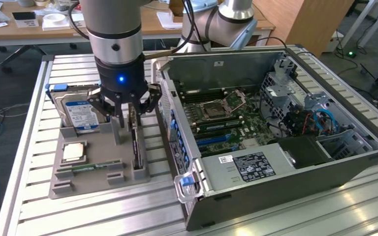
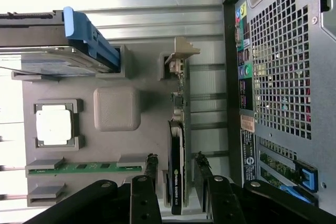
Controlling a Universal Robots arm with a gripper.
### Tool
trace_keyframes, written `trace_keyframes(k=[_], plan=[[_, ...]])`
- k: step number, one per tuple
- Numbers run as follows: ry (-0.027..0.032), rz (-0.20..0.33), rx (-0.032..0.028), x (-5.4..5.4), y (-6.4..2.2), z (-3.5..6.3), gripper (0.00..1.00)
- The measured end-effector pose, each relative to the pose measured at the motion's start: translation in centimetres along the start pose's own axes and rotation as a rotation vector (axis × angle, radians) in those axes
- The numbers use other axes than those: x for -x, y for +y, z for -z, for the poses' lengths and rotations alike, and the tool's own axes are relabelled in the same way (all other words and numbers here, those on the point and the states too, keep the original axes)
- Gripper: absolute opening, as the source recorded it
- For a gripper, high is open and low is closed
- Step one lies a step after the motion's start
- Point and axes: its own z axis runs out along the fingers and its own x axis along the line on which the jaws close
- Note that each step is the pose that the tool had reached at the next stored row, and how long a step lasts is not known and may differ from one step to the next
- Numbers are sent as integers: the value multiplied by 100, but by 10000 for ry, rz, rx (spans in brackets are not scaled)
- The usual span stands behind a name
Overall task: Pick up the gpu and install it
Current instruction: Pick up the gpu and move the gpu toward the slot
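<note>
Black jointed fingers (image 2: pixel 142 195) of my claw (image 2: pixel 176 165) stand apart, one on each side of the gpu (image 2: pixel 177 182). A sliver of space shows between each pad and the card, so nothing is clamped. The gpu stands on its long edge in a slot of a matte grey plastic tray (image 2: pixel 152 103): a thin green board, a smooth black cooler, and a folded silver bracket at the end away from my fingers.

On the exterior view's left of the card, a rounded square block (image 2: pixel 116 108) rises from the tray. Left of it lies a square processor (image 1: pixel 75 151) with a dull metal lid, and nearer, a slim green RAM stick (image 1: pixel 90 167) lies flat. A silver hard drive (image 1: pixel 80 115) with a blue label leans at the tray's far left.

On the exterior view's right, just beside the tray, an open tower case (image 1: pixel 274 187) lies on its side with its perforated steel panel towards me. Everything rests on a ribbed aluminium table (image 1: pixel 110 211).
</note>
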Motion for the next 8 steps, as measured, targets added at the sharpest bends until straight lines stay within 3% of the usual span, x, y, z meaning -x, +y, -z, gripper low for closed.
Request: trace_keyframes(k=[7, 8], plan=[[-2, 0, 2, 0, -2, -53, 42], [-1, 0, 4, 0, -4, -96, 42]])
